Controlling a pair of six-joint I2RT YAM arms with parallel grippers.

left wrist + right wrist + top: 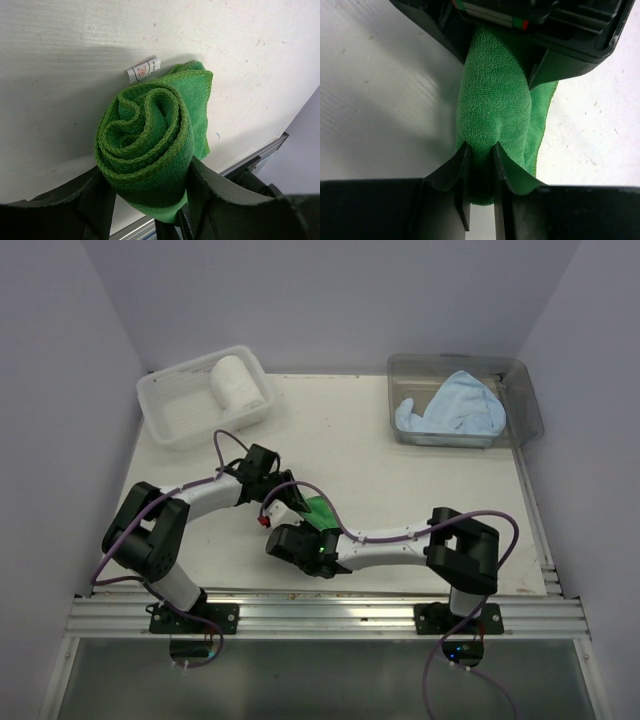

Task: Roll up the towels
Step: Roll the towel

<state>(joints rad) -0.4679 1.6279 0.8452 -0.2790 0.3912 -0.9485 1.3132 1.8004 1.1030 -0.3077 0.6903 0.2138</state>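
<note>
The green towel [322, 510] is wound into a tight roll near the table's front, and my right gripper holds it. In the left wrist view the spiral end of the green towel [145, 145] faces the camera, with a white label beside it. My left gripper [150, 185] is half open around the roll, one finger on each side. My right gripper [479, 155] is shut on the other end of the green towel [495, 100], squeezing it narrow. In the top view my left gripper [287, 500] and right gripper [310, 530] meet at the roll. The white towel [235, 385] lies rolled. The blue towel [450, 410] lies crumpled.
A white lattice basket [180, 415] at the back left holds the white towel. A clear plastic tub [520, 400] at the back right holds the blue towel. A metal rail [320, 615] runs along the table's near edge.
</note>
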